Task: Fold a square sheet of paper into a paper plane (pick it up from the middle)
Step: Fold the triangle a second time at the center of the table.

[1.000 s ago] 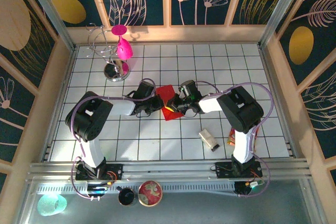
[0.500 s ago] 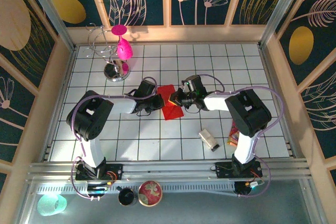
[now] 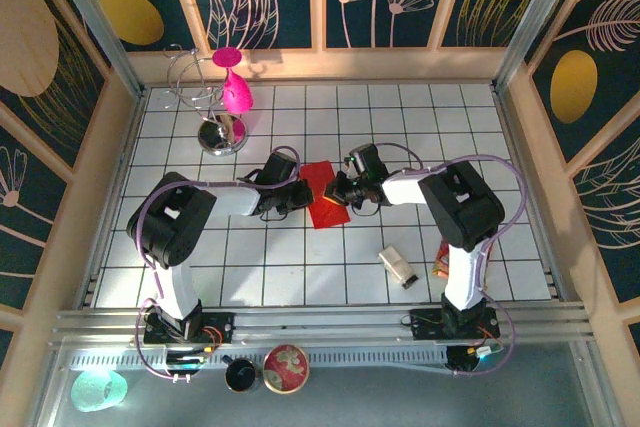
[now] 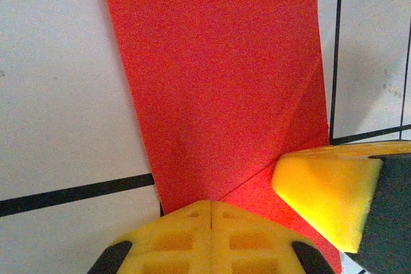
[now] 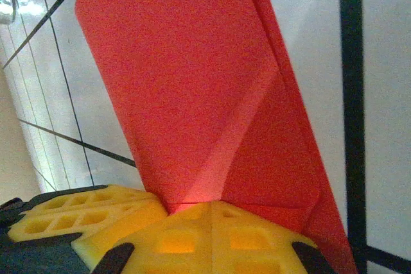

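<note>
One creased red paper [image 3: 326,210] and two grippers: left gripper [image 4: 210,215] and right gripper [image 5: 212,213] both clenched, tips hiding its corner.

No text, label, brand name, number or sign is legible on any surface. The printed packet [image 3: 440,267] at the right side of the tiled table, partly hidden behind the right arm, is too small to read. The round lid [image 3: 286,367] in front of the rail carries a red pattern; whether it includes characters cannot be told.
</note>
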`<state>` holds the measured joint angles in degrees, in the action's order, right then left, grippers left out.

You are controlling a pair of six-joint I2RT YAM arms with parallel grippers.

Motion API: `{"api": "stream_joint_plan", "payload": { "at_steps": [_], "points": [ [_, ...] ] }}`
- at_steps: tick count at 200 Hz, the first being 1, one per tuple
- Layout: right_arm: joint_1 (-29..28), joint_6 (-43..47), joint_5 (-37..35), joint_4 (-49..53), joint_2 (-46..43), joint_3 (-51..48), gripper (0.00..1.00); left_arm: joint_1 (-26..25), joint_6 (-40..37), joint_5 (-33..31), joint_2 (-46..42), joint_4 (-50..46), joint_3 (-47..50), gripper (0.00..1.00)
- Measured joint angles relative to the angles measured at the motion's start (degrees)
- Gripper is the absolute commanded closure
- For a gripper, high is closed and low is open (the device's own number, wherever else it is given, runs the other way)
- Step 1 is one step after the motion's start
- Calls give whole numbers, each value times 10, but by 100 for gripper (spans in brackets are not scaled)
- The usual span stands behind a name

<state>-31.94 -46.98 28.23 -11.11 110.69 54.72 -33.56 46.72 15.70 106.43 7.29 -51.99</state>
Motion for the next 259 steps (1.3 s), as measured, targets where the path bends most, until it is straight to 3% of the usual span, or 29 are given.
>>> {"api": "stream_joint_plan", "payload": {
  "at_steps": [67, 96, 140, 259],
  "points": [
    [0, -20, -3, -26, 0, -16, 98, -2, -2, -8, -4, -9, -2, 100],
    [0, -36, -4, -36, -1, -20, 98, -5, 0, -15, -33, -22, -2, 94],
    [0, -58, -6, -44, -1, -24, 98, -49, 21, -14, -71, -15, -2, 94],
    [0, -74, -6, -52, -1, -28, 98, -90, 24, -11, -23, -61, -13, 96]
  ]
}}
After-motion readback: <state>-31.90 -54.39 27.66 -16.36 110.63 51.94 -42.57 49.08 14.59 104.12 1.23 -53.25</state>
